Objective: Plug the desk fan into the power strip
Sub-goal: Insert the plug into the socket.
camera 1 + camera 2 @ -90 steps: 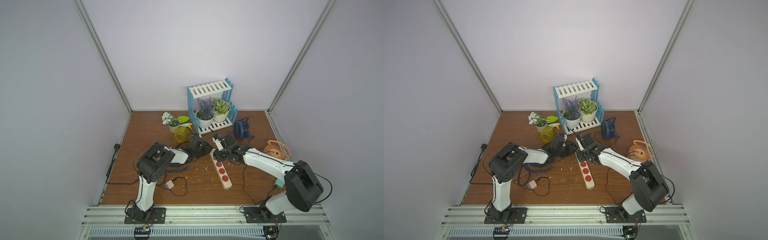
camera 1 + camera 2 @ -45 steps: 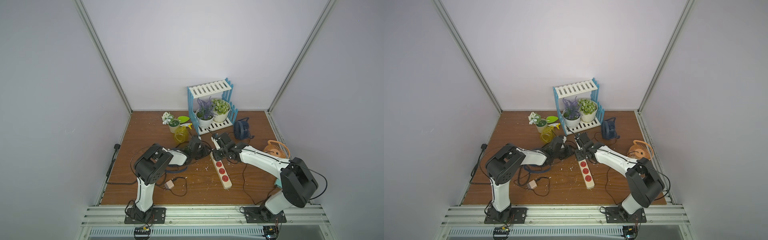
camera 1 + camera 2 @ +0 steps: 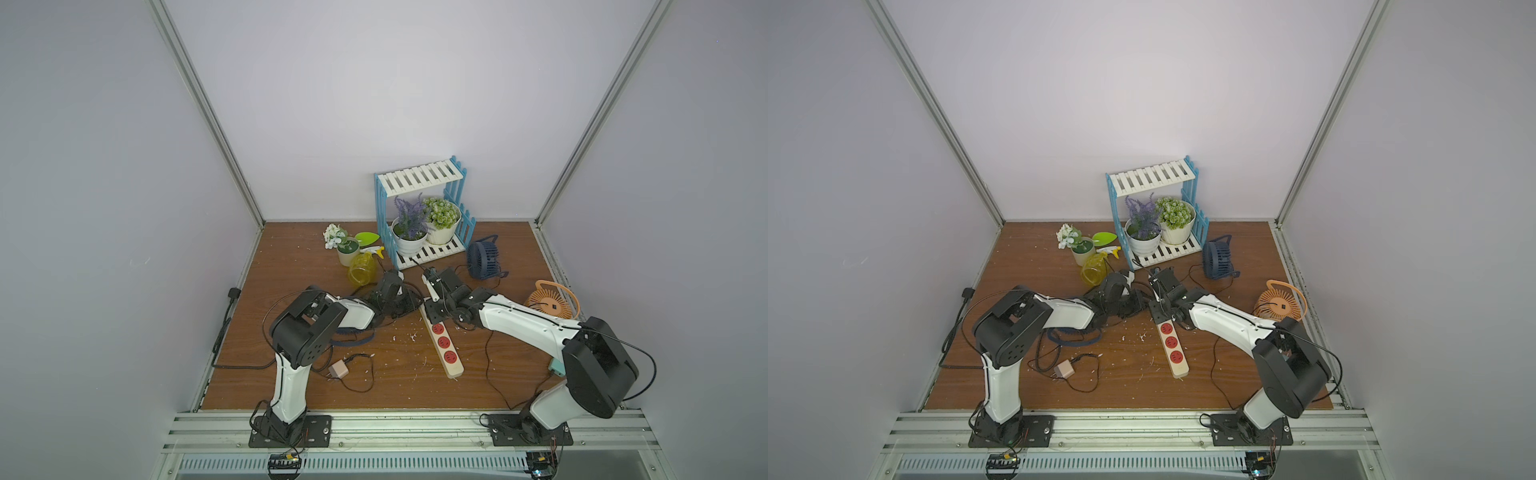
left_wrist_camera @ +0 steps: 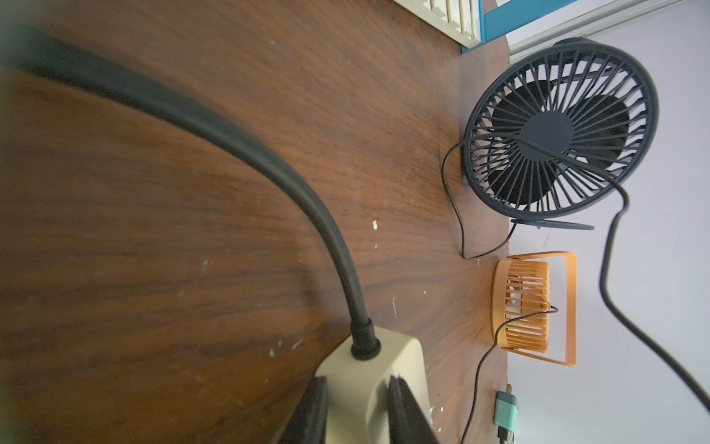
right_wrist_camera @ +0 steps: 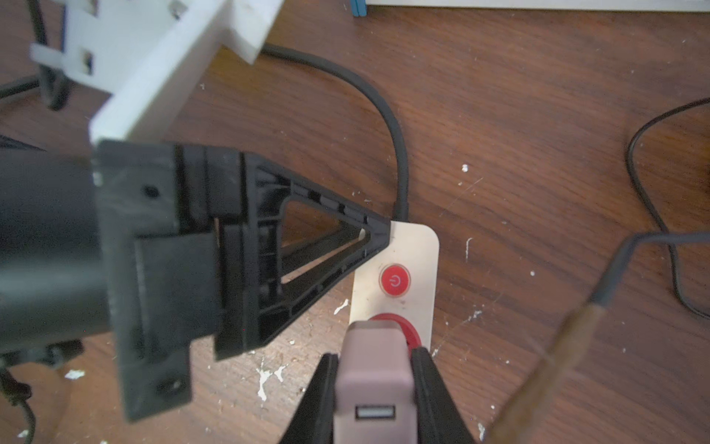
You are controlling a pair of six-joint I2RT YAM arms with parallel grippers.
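Note:
The cream power strip (image 3: 444,345) (image 3: 1173,345) lies on the wooden floor with red sockets along its top. My left gripper (image 4: 357,407) (image 3: 420,308) is shut on its cord end (image 4: 357,369), one finger on each side. My right gripper (image 5: 372,384) (image 3: 434,318) is shut on a pinkish USB adapter (image 5: 370,369). The adapter sits over the red socket beside the red button (image 5: 394,280); its USB port is empty. A dark blue desk fan (image 3: 482,259) (image 4: 557,130) and an orange fan (image 3: 550,303) (image 4: 522,307) stand to the right, each trailing a thin cord.
A blue-and-white plant shelf (image 3: 419,216) with two pots stands at the back, with a yellow spray bottle (image 3: 361,268) and a flower pot (image 3: 347,249) beside it. A beige adapter (image 3: 337,369) with a black cord lies front left, and a teal adapter (image 3: 555,365) far right. The strip's thick black cord (image 4: 269,165) curves away.
My left gripper's jaws have closed in onto the strip's cord end. The right gripper has kept hold of the adapter and stayed in place over the strip.

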